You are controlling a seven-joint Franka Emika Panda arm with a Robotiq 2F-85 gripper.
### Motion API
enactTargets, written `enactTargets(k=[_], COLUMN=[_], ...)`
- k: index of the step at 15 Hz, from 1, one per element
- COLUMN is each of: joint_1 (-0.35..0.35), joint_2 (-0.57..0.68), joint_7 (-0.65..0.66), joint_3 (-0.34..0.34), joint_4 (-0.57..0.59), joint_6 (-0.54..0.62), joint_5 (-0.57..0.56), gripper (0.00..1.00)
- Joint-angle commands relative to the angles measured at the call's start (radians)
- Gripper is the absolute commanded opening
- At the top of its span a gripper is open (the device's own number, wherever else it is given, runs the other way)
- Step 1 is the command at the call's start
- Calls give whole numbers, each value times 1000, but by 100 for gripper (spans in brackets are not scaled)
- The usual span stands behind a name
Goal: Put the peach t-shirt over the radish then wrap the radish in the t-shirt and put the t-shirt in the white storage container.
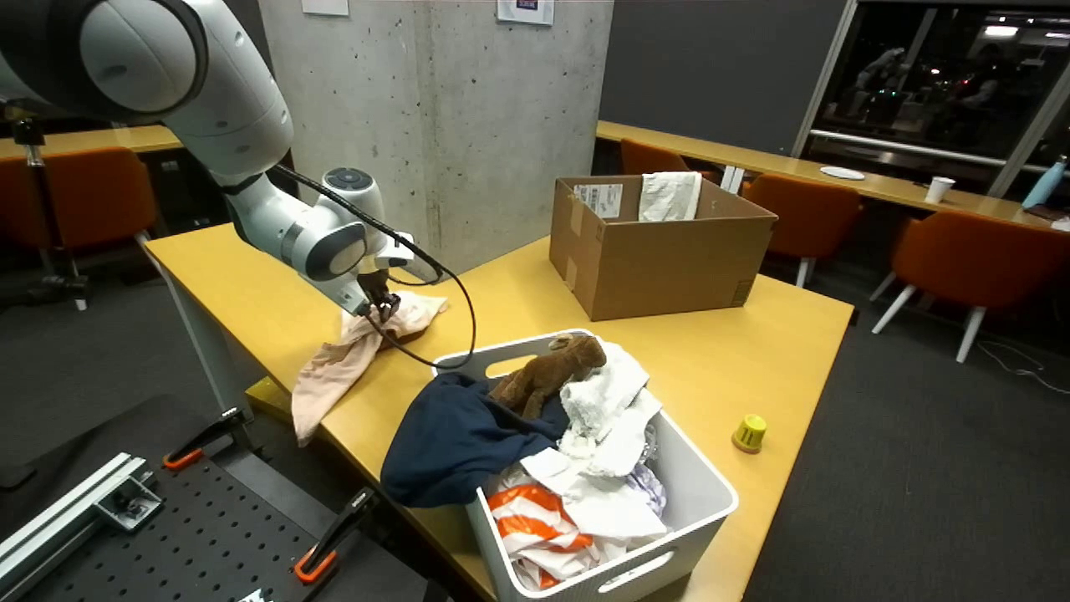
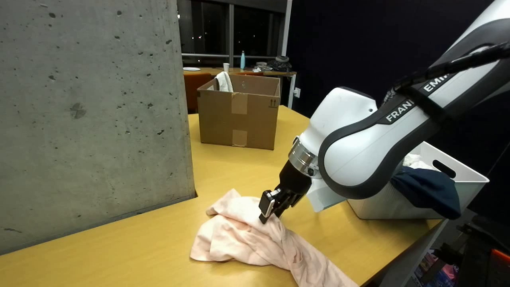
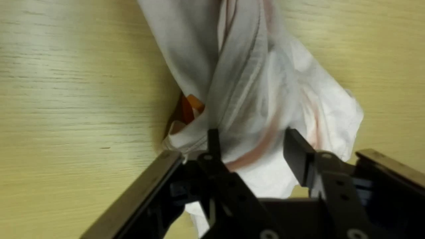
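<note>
Now your gripper [image 3: 252,139] has its jaws half apart over the peach t-shirt [image 2: 259,243], no grip visible, so please close slowly on thick folds before lifting.

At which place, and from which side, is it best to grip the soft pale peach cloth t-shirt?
Probably by the bunched folds of the soft pale peach cloth t-shirt, from above, with the black two-fingered gripper straddling them. Gathered cloth there should give thickness to pinch, while one end hangs over the edge of the yellow wooden table, likely a poorer hold.
</note>
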Motion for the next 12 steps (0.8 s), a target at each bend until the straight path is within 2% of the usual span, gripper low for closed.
enactTargets(k=[1, 3, 4, 12], joint_1=[-40, -49, -51, -55], joint_2=[-21, -18, -18, -89], joint_7=[-42, -47, -49, -48], joint_3=[32, 34, 34, 19], joint_4=[-15, -13, -14, -67], joint_6=[14, 12, 12, 10], joint_5=[22, 24, 23, 18], gripper=[21, 6, 2, 0])
